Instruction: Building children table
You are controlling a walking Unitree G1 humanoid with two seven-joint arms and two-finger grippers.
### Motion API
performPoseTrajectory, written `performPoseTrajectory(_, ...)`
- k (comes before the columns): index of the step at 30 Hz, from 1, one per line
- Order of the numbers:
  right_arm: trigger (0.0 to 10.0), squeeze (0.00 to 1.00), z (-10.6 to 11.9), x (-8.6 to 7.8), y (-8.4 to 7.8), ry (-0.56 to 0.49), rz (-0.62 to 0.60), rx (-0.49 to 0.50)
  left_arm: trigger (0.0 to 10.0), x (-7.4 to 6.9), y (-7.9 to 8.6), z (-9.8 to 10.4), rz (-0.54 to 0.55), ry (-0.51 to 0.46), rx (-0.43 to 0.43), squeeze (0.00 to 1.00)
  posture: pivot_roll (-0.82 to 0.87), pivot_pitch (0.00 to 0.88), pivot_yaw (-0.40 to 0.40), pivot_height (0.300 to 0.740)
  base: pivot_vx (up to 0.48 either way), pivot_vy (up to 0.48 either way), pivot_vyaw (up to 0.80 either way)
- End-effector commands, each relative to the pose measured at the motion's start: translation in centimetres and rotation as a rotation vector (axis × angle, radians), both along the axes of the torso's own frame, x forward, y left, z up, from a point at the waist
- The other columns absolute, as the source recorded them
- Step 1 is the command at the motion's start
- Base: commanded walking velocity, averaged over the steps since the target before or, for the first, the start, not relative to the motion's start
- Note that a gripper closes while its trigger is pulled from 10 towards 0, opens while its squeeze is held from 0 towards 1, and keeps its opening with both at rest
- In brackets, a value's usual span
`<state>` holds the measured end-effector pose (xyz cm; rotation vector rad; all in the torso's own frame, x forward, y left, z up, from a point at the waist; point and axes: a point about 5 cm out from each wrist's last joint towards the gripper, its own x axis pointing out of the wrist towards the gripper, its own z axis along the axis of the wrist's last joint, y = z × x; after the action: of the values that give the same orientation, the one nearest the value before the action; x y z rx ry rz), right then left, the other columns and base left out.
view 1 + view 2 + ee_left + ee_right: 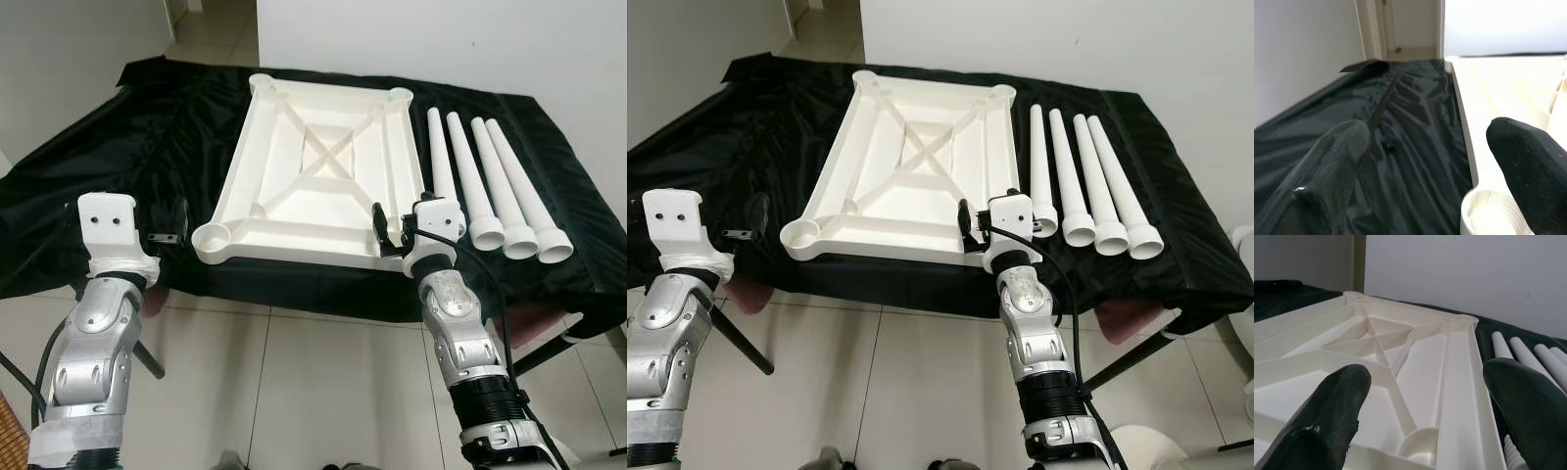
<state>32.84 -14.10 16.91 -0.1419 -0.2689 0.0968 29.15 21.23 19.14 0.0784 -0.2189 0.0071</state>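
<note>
Left eye view: looked down on a worktop (147, 147) draped in black cloth (176, 127), set against a white wall. Upside down at the middle of it lay a white plastic tabletop (313, 176) — ribbed underside up, crossed braces at its centre, round leg sockets at the corners. Just beside it on the robot's right, four white table legs (490, 186) laid side by side, touching or nearly so, wide ends toward the robot; none fitted to the tabletop yet.

Right gripper (390, 235) held at the near right corner of the tabletop, fingers spread apart and grasping nothing. Seen along them in the right wrist view, the two black fingers (1327, 416) framed the corner socket (1418, 443) and the ribs beyond, with the legs off to one side; could not tell whether they touched the rim.

Left gripper (168, 233) held at the near edge of the cloth, just beside the near left corner of the tabletop, fingers likewise released and empty. Shown in the left wrist view: the dark fingers (1337, 166) over wrinkled cloth, the rim of the tabletop and its corner socket (1488, 213) close by one finger.

Pale tiled floor (294, 382) below the near edge of the worktop, with a dark slanted support leg on each side.
</note>
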Motion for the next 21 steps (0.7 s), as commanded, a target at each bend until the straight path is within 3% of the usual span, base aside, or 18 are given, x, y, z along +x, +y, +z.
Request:
performPoseTrajectory(1,10.0,0.0,0.03,0.01,-0.27,-0.009,-0.02,0.007,10.0,0.05,-0.36,-0.05,-0.064,0.003,0.01,0.0,0.02,0.063,0.009,0.74,0.27,0.0,0.0)
performPoseTrajectory(10,10.0,0.0,0.07,0.06,-0.33,-0.01,-0.029,0.005,10.0,-0.02,-0.47,0.0,-0.065,-0.001,0.005,0.0,0.02,0.083,0.002,0.74,0.289,0.0,0.0)
performPoseTrajectory(21,10.0,0.0,0.32,0.36,-0.95,-0.007,-0.052,0.012,10.0,-0.42,-0.55,-0.08,-0.059,-0.018,-0.034,0.0,0.01,0.094,-0.004,0.74,0.0,0.0,0.0)
